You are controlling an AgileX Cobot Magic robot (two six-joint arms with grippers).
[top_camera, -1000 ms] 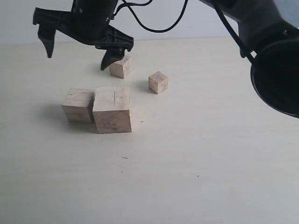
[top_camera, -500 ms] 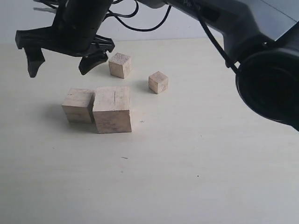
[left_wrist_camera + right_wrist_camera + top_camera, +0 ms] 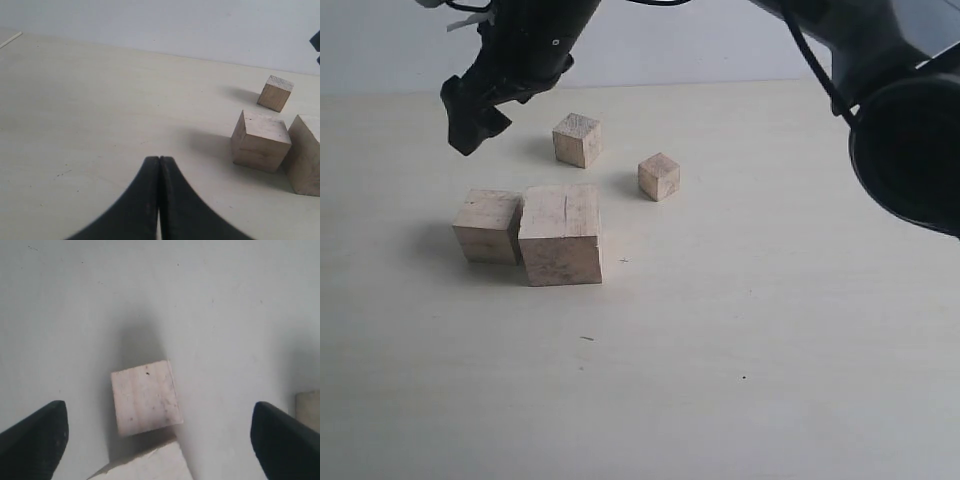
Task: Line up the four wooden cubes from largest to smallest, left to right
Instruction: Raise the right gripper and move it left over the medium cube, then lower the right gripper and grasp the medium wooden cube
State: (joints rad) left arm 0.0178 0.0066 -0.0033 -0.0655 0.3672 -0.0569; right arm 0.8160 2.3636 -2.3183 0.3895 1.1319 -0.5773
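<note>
Four wooden cubes lie on the pale table. The largest cube [image 3: 560, 235], with a dark crack on top, touches the second-largest cube [image 3: 487, 226] on its left. Behind them sit the third cube [image 3: 577, 139] and the smallest cube [image 3: 659, 176]. My right gripper [image 3: 470, 118] hangs above and behind the second-largest cube, seen end-on. In the right wrist view this gripper [image 3: 157, 409] is open and empty, its wide-apart fingers [image 3: 35, 440] straddling the second-largest cube [image 3: 145, 396] below. My left gripper [image 3: 159, 159] is shut and empty, well short of the cubes [image 3: 260, 140].
The right arm [image 3: 880, 90] reaches across from the right, its black body filling the upper right corner. Bare table [image 3: 740, 340] spreads in front of and to the right of the cubes. A pale wall stands behind the table.
The right gripper turned about its wrist, so it now shows end-on. It stays open. The cubes have not moved.
</note>
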